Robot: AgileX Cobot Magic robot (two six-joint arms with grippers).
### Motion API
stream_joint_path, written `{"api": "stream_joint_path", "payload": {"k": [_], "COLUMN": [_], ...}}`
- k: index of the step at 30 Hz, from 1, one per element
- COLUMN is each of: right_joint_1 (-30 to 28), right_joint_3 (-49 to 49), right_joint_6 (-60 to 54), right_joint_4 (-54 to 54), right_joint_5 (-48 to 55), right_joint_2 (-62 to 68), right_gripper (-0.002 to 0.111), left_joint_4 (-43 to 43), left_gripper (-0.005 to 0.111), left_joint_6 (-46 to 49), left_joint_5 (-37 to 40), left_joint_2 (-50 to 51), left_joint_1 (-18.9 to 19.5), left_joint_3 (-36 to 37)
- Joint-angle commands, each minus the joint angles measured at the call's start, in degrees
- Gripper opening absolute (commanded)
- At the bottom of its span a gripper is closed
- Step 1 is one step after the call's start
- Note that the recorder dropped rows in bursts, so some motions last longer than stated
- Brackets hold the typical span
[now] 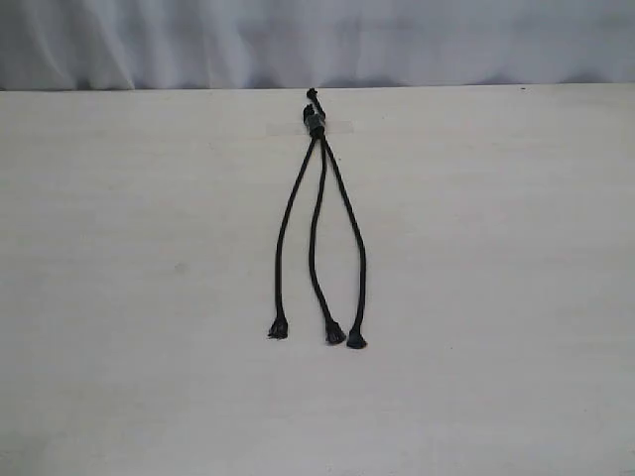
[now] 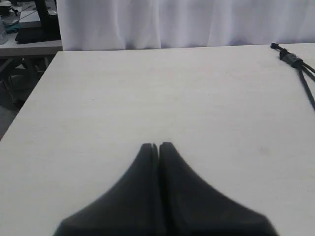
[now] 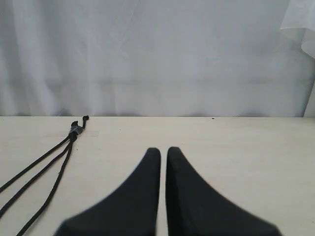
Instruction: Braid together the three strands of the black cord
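Looking at a black cord (image 1: pixel 319 198) lying flat on a pale table (image 1: pixel 119 297), running lengthwise from the far edge toward the near one. Finding its knot (image 1: pixel 316 121) at the far end, seemingly under a strip of clear tape (image 1: pixel 342 127), though too faint for being sure. Counting three strands (image 1: pixel 316 238) fanning out from that knot: left strand (image 1: pixel 286 223), middle strand (image 1: pixel 314 253), right strand (image 1: pixel 357 248), lying apart and uncrossed, each ending in a small frayed tuft toward the near side. Judging the braid as not yet begun.

Seeing no arm in the exterior view, so placing both well back from the cord. Showing the left gripper (image 2: pixel 158 145) clenched on nothing, with fingers (image 2: pixel 142 167) pressing together, hovering over bare table with only the knotted end of the cord in sight. Showing the right gripper (image 3: pixel 163 150) likewise closed around nothing, with just a hairline slit between its fingers (image 3: pixel 142 177), and with the knot plus the upper run of the strands in sight.

Judging the cord as sitting between the two arms, on the inner side of each, with its long axis running roughly along the pointing direction of both grippers. Not managing to tell which arm is nearer. Expecting a need for opening up and reaching inward and down to an outer strand near its loose end, for crossing it over the middle one.
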Motion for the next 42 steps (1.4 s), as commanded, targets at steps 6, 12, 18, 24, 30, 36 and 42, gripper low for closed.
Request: {"api": "stream_joint_path", "payload": {"k": [6, 12, 18, 24, 30, 36, 42], "right_joint_1": [-0.31, -0.31, -0.31, -0.31, -0.31, -0.31, -0.31], "right_joint_3": [0.05, 0.05, 0.05, 0.05, 0.05, 0.05, 0.05], "right_joint_6": [-0.53, -0.53, -0.53, -0.53, -0.53, -0.53, -0.53], "right_joint_4": [-0.40, -0.40, -0.40, -0.40, -0.40, -0.40, -0.40], "right_joint_5": [-0.70, -0.70, -0.70, -3.37, -13.76, -17.00, -20.59], "right_joint_2": [-0.33, -0.33, -0.33, -0.33, -0.33, -0.33, -0.33], "right_gripper": [0.004, 0.004, 0.004, 0.004, 0.004, 0.004, 0.004], "left_joint_4": [0.05, 0.05, 0.15, 1.84, 1.58, 1.58, 1.58], "left_gripper": [0.000, 0.000, 0.000, 0.000, 0.000, 0.000, 0.000], "left_joint_6": [-0.31, -0.31, -0.19, -0.19, -0.19, -0.19, -0.29], "left_joint_5": [-1.97, -1.97, -1.98, -4.89, -18.88, -25.89, -30.37], "left_joint_2": [-0.13, -0.13, -0.13, -0.13, -0.13, -0.13, -0.13], "left_joint_1": [0.27, 0.27, 0.27, 0.27, 0.27, 0.27, 0.27], "left_joint_3": [0.17, 0.17, 0.17, 0.17, 0.17, 0.17, 0.17]}}
